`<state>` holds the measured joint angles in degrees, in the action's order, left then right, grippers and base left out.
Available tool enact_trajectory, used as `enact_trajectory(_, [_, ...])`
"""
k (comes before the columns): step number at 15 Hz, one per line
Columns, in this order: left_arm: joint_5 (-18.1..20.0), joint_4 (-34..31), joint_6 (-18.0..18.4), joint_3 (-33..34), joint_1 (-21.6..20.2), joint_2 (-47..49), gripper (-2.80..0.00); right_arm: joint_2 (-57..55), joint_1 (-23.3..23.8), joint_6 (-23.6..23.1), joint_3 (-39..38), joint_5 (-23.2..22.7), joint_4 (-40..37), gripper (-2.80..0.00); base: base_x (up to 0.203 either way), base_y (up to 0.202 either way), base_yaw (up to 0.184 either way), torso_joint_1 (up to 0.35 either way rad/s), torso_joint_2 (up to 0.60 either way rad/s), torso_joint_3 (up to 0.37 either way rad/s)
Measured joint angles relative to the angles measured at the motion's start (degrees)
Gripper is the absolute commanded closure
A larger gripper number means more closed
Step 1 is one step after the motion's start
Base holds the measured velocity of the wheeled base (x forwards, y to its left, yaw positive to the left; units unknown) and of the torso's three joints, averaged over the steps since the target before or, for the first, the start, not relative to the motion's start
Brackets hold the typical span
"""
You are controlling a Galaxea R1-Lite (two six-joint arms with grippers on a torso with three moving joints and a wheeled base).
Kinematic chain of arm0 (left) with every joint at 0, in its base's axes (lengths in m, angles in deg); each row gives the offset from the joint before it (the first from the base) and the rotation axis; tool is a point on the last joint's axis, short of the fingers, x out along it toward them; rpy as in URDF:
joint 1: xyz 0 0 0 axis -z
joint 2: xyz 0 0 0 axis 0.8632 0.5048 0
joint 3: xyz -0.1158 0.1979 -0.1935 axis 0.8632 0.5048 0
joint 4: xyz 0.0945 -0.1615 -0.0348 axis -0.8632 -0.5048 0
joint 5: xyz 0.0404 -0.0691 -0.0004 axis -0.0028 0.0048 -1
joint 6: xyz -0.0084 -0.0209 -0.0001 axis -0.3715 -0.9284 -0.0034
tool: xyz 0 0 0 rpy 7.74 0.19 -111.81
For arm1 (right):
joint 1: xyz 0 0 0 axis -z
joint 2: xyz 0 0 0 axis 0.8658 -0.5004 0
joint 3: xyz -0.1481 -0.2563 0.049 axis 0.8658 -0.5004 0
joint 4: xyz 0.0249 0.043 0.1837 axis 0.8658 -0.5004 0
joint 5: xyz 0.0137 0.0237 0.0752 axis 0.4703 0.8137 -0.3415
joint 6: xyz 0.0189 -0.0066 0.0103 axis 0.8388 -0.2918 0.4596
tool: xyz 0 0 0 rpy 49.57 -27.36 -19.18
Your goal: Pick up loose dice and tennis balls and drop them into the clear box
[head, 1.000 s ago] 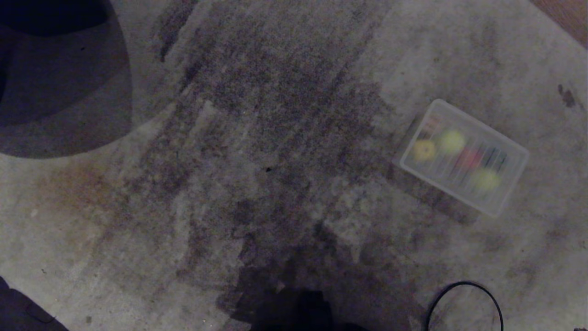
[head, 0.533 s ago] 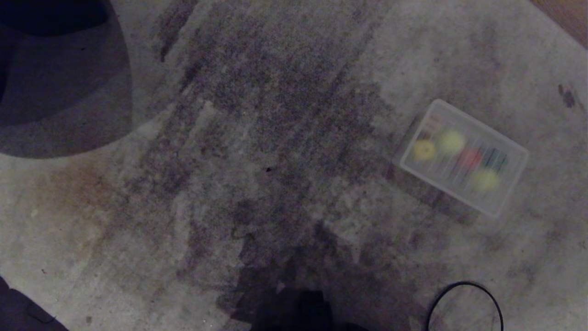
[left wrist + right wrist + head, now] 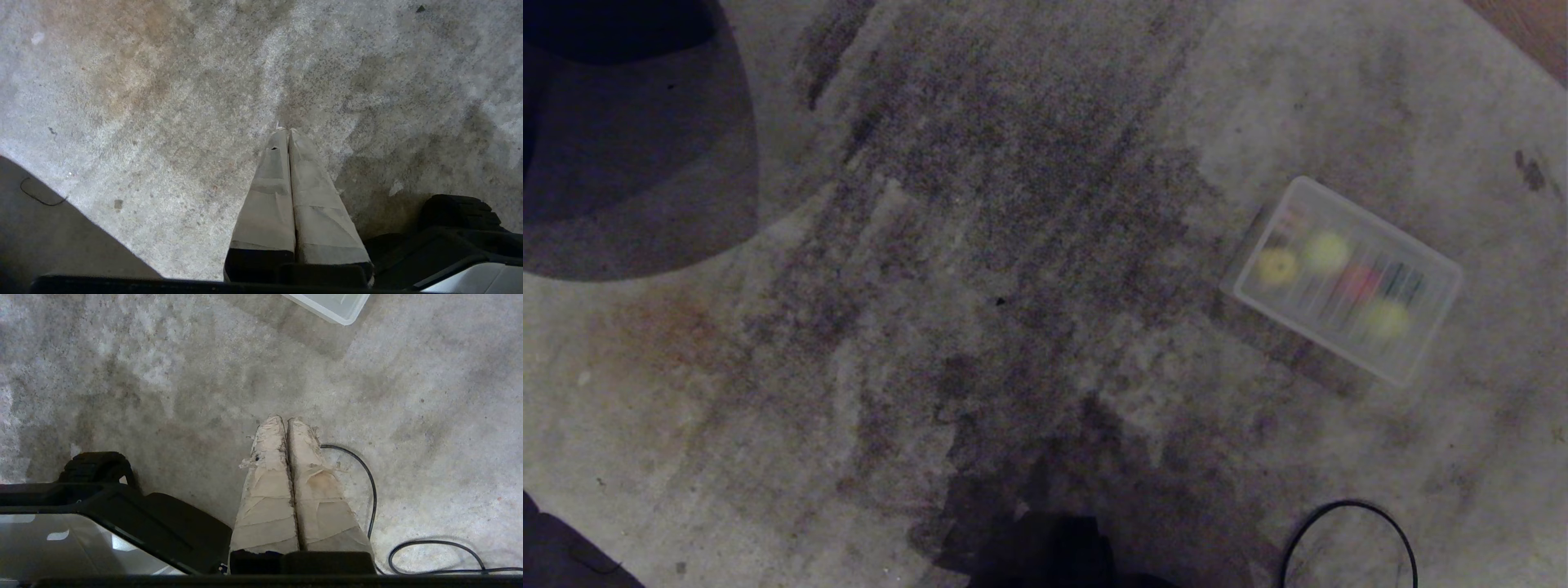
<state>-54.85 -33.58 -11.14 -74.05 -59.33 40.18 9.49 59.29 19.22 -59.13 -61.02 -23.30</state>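
Note:
The clear box [image 3: 1380, 222] lies on the stained concrete floor at the right of the head view. In it I make out a yellow die [image 3: 1276, 266], a red die [image 3: 1357, 282] and two tennis balls [image 3: 1325, 253] [image 3: 1387, 318], with a dark shape beside the red die. No loose die or ball shows on the floor. Neither gripper appears in the head view. In its wrist view my left gripper [image 3: 287, 130] hangs shut and empty over bare floor. The right gripper [image 3: 285, 418] is shut and empty too, with a corner of the clear box [image 3: 339, 308] farther ahead.
A black cable [image 3: 1347, 506] loops on the floor at the lower right, far below the right gripper's fingers [image 3: 369, 477]. A large dark rounded shape [image 3: 629, 163] fills the upper left. The robot's black base [image 3: 1045, 555] shows at the lower edge.

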Motion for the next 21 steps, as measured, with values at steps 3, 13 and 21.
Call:
enact_trajectory(3, [-0.06,0.00,-0.07,0.00,0.00,0.00,0.00,0.11,0.05,0.00,0.00,-0.01,-0.07,0.00,0.000,0.000,0.000,0.000,0.00,0.000])
enact_trajectory(13, [-0.48,0.11,-1.81,0.00,0.00,0.00,0.00,0.12,0.02,0.00,0.00,-0.03,-0.06,0.00,0.000,0.000,0.000,0.000,0.00,0.004])
enact_trajectory(21, [-0.67,0.13,-2.49,0.00,0.00,0.00,0.00,0.11,0.02,0.00,0.00,-0.01,-0.05,0.00,0.000,0.000,0.000,0.003,0.00,0.184])
